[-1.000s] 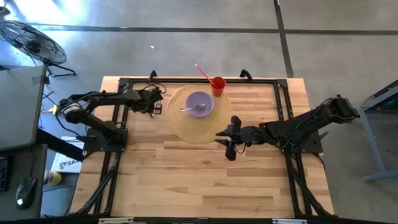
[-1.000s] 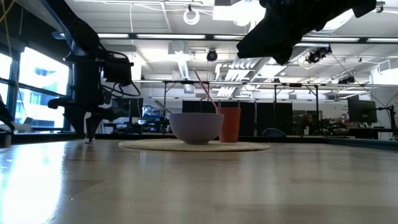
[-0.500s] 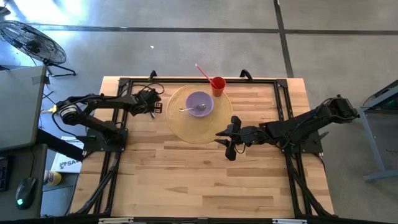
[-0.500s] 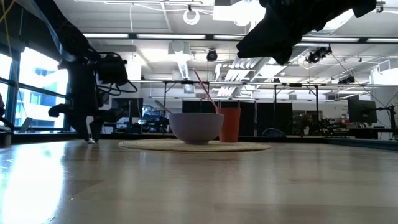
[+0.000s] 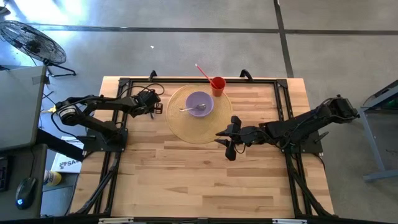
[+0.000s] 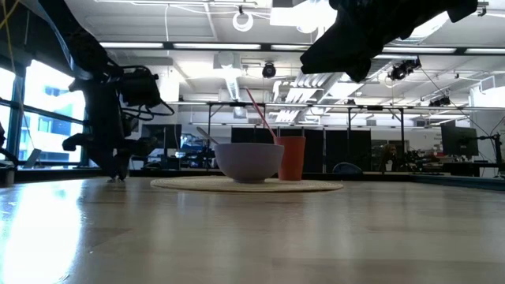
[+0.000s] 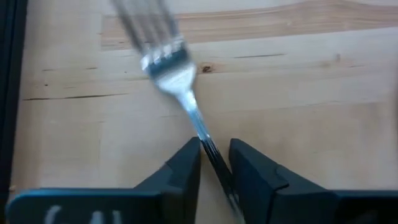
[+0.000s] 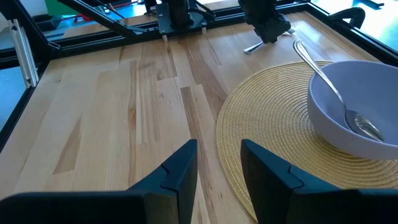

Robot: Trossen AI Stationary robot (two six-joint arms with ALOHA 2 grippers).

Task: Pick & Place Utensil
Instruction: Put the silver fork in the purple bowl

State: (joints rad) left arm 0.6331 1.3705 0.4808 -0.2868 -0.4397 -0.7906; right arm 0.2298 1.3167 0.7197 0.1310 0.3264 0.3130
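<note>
A silver fork (image 7: pixel 169 68) sits in my left gripper (image 7: pixel 214 158), which is closing on it over bare wood just left of the round woven placemat (image 5: pixel 186 127). That gripper (image 5: pixel 154 107) points down close to the table (image 6: pixel 118 173). On the mat stands a purple bowl (image 5: pixel 199 104) with a spoon (image 8: pixel 323 78) leaning on its rim. A red cup (image 5: pixel 217 85) with a straw stands at the mat's far edge. My right gripper (image 5: pixel 227 142) hangs open in the air over the mat's near right edge (image 8: pixel 217 165). My left gripper is closing on the fork's handle (image 7: pixel 208 146) with its two fingers, which lie on either side of the thin shaft. The tines (image 7: pixel 163 56) stick out ahead of the fingertips over the wood. Whether the fork touches the table I cannot tell.
A black frame rail (image 5: pixel 186 79) runs round the table's working area, close behind the left gripper (image 8: pixel 267 28). Bare wood lies on the near half of the table (image 5: pixel 199 180). A floor fan (image 5: pixel 28 40) stands off the table's far left corner.
My left arm has shifted its pose a little, its forearm drawing slightly toward the table's left edge, while its gripper closes on the fork beside the mat. The right arm, bowl and cup have kept still.
</note>
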